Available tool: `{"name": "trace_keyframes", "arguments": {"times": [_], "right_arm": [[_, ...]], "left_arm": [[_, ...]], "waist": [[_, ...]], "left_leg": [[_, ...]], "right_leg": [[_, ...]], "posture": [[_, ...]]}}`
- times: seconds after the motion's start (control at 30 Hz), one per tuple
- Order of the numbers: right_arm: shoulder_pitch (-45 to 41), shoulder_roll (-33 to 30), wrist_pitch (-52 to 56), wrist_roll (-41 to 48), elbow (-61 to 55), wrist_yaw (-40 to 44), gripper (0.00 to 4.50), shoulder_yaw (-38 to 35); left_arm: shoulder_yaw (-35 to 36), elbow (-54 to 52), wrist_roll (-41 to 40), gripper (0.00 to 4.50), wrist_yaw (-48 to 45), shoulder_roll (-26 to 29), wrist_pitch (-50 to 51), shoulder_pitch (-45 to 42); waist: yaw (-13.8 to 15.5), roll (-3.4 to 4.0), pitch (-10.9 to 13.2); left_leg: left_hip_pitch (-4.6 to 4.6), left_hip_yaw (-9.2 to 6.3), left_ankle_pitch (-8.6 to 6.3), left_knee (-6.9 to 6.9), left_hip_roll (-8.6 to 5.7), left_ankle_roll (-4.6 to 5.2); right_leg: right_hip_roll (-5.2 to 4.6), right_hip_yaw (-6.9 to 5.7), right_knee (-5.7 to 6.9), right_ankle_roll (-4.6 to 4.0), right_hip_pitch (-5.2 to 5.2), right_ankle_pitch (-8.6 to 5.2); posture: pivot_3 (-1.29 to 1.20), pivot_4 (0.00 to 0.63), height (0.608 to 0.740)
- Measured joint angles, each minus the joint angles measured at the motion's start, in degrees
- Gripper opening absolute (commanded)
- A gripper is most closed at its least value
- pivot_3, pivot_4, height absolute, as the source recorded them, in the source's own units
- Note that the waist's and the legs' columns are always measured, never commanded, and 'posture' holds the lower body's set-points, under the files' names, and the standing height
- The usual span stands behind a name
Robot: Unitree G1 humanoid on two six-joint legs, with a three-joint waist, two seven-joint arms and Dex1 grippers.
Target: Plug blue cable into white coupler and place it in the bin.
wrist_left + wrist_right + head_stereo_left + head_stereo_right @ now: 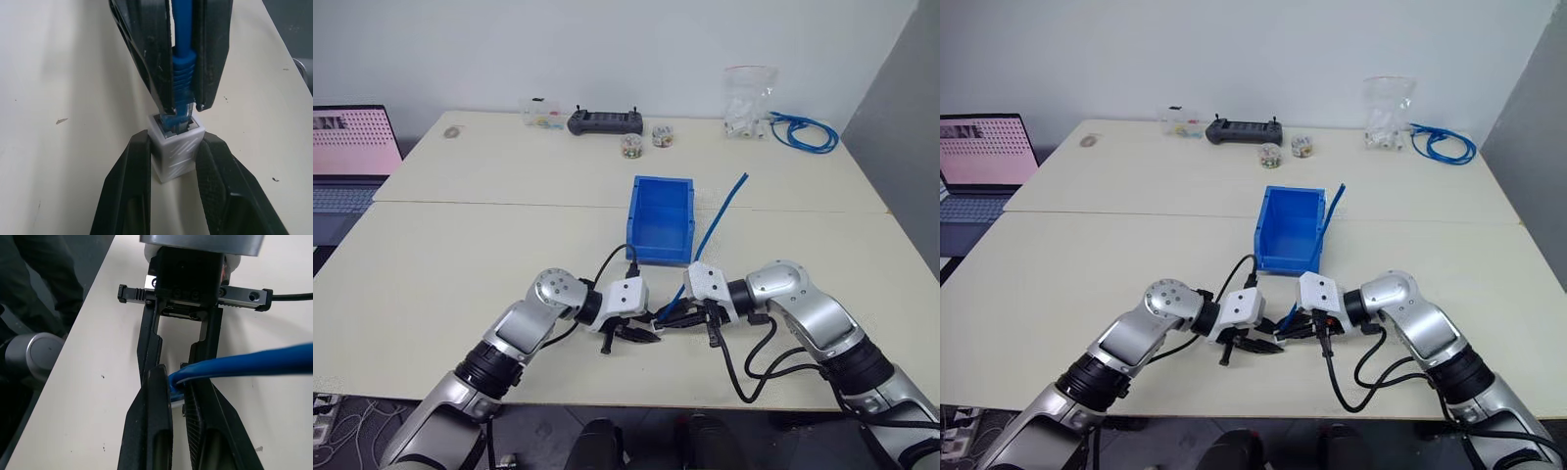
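The wide cream table [460, 284], two tops butted along a seam, carries everything. Just on the near side of that seam, about midway between the side edges, stands the bright blue rectangular plastic bin [659, 220], its hollow showing only blue walls and floor. At the far right corner a looped bundle of blue cable [806, 132] lies beside a clear plastic bag of white parts [747, 101]; a black handheld controller [605, 121] sits at the middle of the far edge.

Near the front edge the two arms meet tip to tip. The long, thin bright blue network cable [717, 218] slants from beside the bin's right wall down to the right gripper [668, 316], whose black fingers are pressed together on the ribbed blue boot just behind the plug. The left gripper [175, 152] pinches the tiny white boxy plastic coupler [176, 149] between its fingers [129, 186], just above the table near the front edge. The cable's plug end sits in the coupler's dark socket mouth; how deep it has gone cannot be told.
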Motion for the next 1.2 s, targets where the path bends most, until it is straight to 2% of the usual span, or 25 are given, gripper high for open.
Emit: {"name": "trace_keyframes", "arguments": {"times": [0.23,0.27,0.3,0.47,0.7,0.87,1.03,1.1,1.13,1.2], "right_arm": [[0.7,1.2,2.0,1.0,-0.6,-0.7,0.07,-1.6],[0.7,1.5,2.9,1.4,-0.9,-1.3,0.07,-2.1],[0.9,1.9,3.7,1.7,-1.4,-1.9,0.07,-2.4],[2.5,3.5,7.2,3.4,-3.5,-5.3,0.07,-4.2],[2.5,6.1,12.7,8.0,-7.6,-12.0,0.07,-11.0],[-1.6,6.3,21.2,16.1,-7.6,-17.0,0.07,-21.7],[-13.2,9.9,22.7,17.0,2.0,-23.2,0.07,-25.9],[-17.4,11.1,21.3,15.5,8.8,-24.4,0.78,-25.5],[-19.6,11.6,20.4,14.4,12.6,-24.6,0.90,-25.0],[-26.9,13.1,17.7,10.7,25.4,-25.0,1.44,-23.1]], "left_arm": [[0.9,-0.8,0.1,0.95,1.0,-0.4,0.9,1.3],[1.5,-1.3,-0.1,1.65,1.1,-0.3,1.5,1.9],[1.9,-1.7,-0.2,1.74,1.3,-0.2,1.5,2.5],[4.3,-4.9,-1.4,2.77,3.1,0.6,1.7,6.6],[20.0,-16.0,-10.3,4.47,8.4,6.4,11.6,9.6],[28.4,-20.3,-12.2,4.50,16.8,7.5,17.7,6.3],[28.3,-21.3,-11.6,4.50,24.1,5.5,20.5,2.1],[27.1,-21.1,-10.9,4.50,24.8,5.4,20.4,1.0],[26.4,-20.9,-10.6,4.50,24.9,5.3,20.0,0.7],[24.4,-19.0,-9.5,4.50,25.5,4.4,18.8,-0.7]], "waist": [[0.0,0.03,-0.2],[-0.1,0.03,-0.2],[-0.1,0.03,-0.2],[-0.3,0.07,-0.1],[-0.7,0.03,0.2],[-0.6,-0.11,0.5],[-1.2,-0.13,0.6],[-1.5,-0.12,0.6],[-1.5,-0.12,0.6],[-1.7,-0.10,0.7]], "left_leg": [[0.01,0.00,0.00,-0.01,0.00,0.01],[0.01,0.00,0.00,-0.01,0.01,0.00],[-0.02,-0.01,0.00,-0.01,0.02,0.00],[-0.28,-0.04,0.00,0.03,0.05,0.00],[-0.40,-0.07,0.00,0.04,0.06,-0.01],[-0.41,-0.07,0.01,0.06,0.02,-0.01],[-0.41,0.00,0.01,0.01,0.03,-0.02],[-0.44,0.08,0.01,-0.01,0.03,-0.02],[-0.46,0.11,0.02,0.00,0.03,-0.02],[-0.51,0.23,0.03,0.00,0.02,-0.02]], "right_leg": [[0.00,0.01,0.00,0.00,0.01,-0.01],[0.00,0.01,0.01,0.00,0.01,-0.01],[0.00,0.01,0.01,0.00,-0.02,-0.01],[0.00,0.01,0.13,-0.15,-0.32,0.06],[-0.01,-0.01,0.23,-0.04,-0.47,-0.02],[-0.04,-0.01,0.23,-0.16,-0.47,0.06],[-0.03,0.02,0.27,-0.32,-0.54,0.15],[-0.03,0.08,0.32,-0.33,-0.62,0.16],[-0.03,0.09,0.33,-0.33,-0.65,0.16],[-0.02,0.18,0.40,-0.36,-0.78,0.18]], "posture": [[0.00,0.150,0.740],[0.00,0.150,0.740],[0.00,0.150,0.740],[0.00,0.150,0.740],[0.00,0.150,0.740],[0.00,0.150,0.740],[0.00,0.150,0.740],[0.00,0.150,0.740],[0.00,0.150,0.740],[0.00,0.150,0.740]]}}
